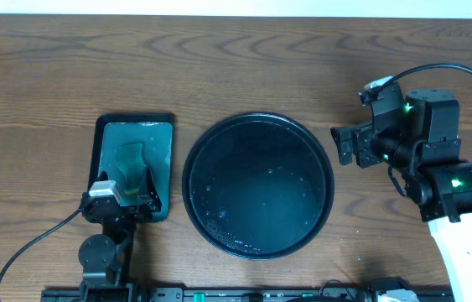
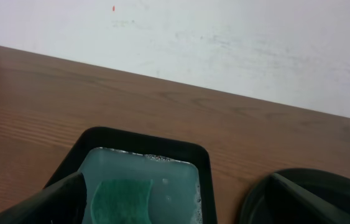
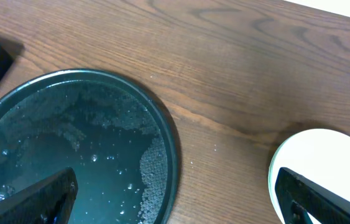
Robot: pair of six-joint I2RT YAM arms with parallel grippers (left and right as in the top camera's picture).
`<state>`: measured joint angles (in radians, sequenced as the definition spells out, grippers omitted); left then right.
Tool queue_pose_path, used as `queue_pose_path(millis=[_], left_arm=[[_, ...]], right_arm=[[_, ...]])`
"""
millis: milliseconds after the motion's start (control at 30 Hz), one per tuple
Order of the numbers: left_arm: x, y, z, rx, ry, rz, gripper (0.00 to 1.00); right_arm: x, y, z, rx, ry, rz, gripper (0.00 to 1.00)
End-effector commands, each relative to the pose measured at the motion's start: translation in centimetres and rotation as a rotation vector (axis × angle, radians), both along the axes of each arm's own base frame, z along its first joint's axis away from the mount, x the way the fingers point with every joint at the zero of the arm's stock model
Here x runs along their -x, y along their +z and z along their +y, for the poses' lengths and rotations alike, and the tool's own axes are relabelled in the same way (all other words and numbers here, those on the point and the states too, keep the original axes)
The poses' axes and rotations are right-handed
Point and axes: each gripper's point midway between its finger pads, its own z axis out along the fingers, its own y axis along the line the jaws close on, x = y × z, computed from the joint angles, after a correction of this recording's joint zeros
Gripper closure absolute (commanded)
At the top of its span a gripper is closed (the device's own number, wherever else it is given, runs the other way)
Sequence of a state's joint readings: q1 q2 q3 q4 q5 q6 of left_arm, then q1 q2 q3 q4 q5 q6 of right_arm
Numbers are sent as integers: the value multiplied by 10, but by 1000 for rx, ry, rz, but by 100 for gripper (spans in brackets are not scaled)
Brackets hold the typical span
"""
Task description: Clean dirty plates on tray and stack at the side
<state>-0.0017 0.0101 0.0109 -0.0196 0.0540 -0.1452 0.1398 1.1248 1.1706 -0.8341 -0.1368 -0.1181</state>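
The round black tray point(image 1: 261, 168) sits at the table's middle, wet with droplets and foam, with no plate on it. It also shows in the right wrist view point(image 3: 69, 137) and the left wrist view point(image 2: 349, 183). A white plate point(image 3: 324, 155) lies on the bare wood right of the tray, with a pale green edge showing under it. In the overhead view my right arm hides the plates. My right gripper point(image 1: 344, 144) point(image 3: 175, 199) is open and empty between the tray's rim and the plate. My left gripper point(image 1: 127, 197) point(image 2: 175, 205) is open and empty over the sponge tray.
A rectangular dark green tray point(image 1: 106, 134) point(image 2: 143, 140) with soapy water and a green sponge point(image 1: 132, 164) point(image 2: 122, 199) stands left of the black tray. A white wall runs along the table's far edge.
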Motion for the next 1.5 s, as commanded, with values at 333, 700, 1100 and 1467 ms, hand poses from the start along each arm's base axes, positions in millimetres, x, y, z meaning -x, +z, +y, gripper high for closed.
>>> queue_pose_path(millis=[333, 700, 1100, 1467], left_arm=[[1, -14, -1, -15, -9, 48, 8], [1, -14, -1, -15, -8, 48, 8], [1, -14, -1, -15, -9, 48, 8], [1, -14, -1, -15, -9, 48, 8]], right_arm=[[-1, 5, 1, 9, 9, -14, 1], [-1, 5, 1, 9, 9, -14, 1], [30, 28, -16, 41, -43, -121, 1], [86, 50, -18, -64, -30, -624, 1]])
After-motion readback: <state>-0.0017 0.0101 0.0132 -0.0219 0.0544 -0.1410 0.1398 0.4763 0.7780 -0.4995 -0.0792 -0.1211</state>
